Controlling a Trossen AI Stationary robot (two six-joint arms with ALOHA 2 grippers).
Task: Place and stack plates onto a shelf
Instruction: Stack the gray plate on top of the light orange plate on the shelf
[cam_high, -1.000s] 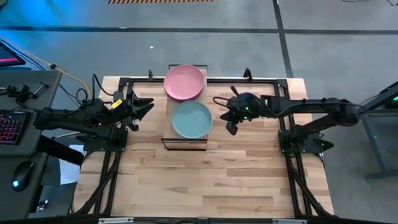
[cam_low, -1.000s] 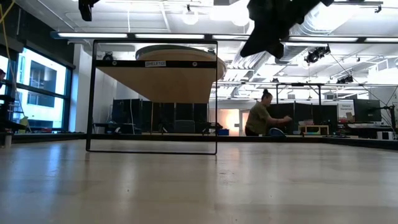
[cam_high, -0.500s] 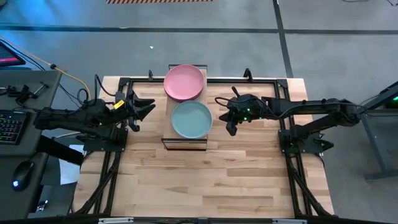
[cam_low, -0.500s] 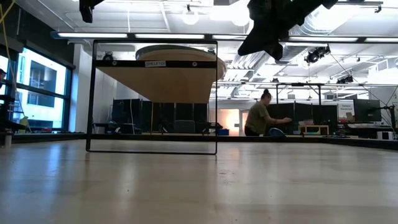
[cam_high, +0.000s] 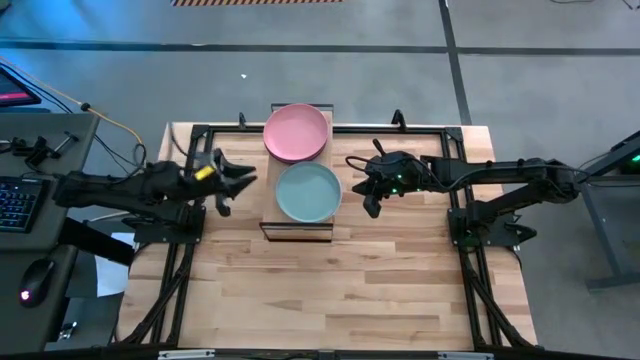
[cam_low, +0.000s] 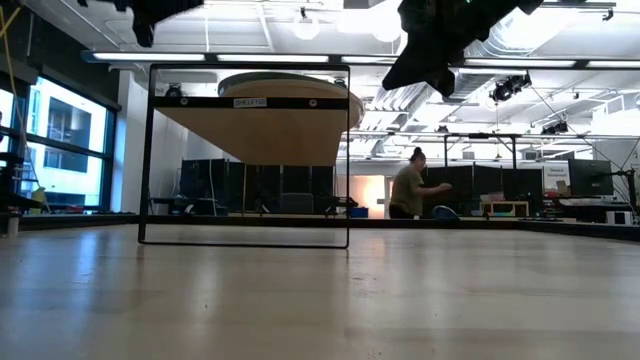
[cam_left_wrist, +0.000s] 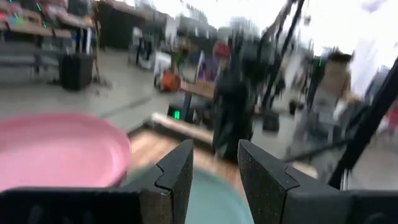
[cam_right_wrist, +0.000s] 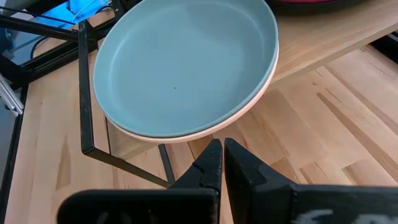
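The shelf (cam_high: 298, 226) stands at the middle of the table's far half. A pink plate (cam_high: 296, 132) sits on its far end, overhanging the shelf's far edge. A light teal plate (cam_high: 308, 191) sits on its near end, stacked on a cream plate whose rim (cam_right_wrist: 245, 109) shows below it. A magenta edge (cam_right_wrist: 311, 2) shows beyond the teal plate. The dark green and dark grey-black plates are out of view. My left gripper (cam_high: 240, 178) hovers open just left of the shelf, teal plate ahead. My right gripper (cam_right_wrist: 221, 157) is shut, just right of the teal plate, touching nothing.
A dark metal frame (cam_high: 440, 130) runs round the table's far half, with both arm bases on it. Bare wooden tabletop (cam_high: 330, 290) lies on the near side of the shelf. A person (cam_low: 408, 190) moves in the room far behind the table.
My left gripper has moved toward the table's right, closer to the shelf, staying open. The plates and the shelf have stayed where they were.
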